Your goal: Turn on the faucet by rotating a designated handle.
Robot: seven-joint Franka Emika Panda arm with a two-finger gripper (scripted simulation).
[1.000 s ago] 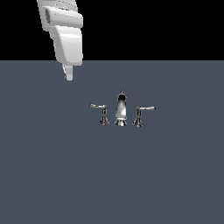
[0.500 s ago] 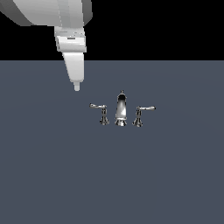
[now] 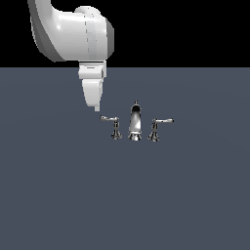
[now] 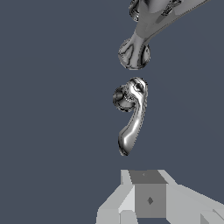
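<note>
I had my fingers (image 3: 96, 106) hanging point-down over the tabletop (image 3: 125, 195), and whether they were apart or together I could not tell: the exterior view showed them edge-on as one white taper, and the wrist view caught only the grey and white blocks at their base. They held nothing. The faucet (image 3: 135, 124) stood upright on the tabletop, and I take it as my landmark. Its spout (image 3: 135, 122) rose in the middle, with a short lever on either side. The handle (image 3: 110, 119) I was after was the lever on the exterior view's left of the spout, its thin arm lying level and reaching away from the spout. My fingers hung just beyond that arm's free end, on the side away from the spout, slightly above it and not touching. In the wrist view the handle (image 4: 131, 118) lay close ahead of my fingers, the spout's base (image 4: 134, 53) just past it.
</note>
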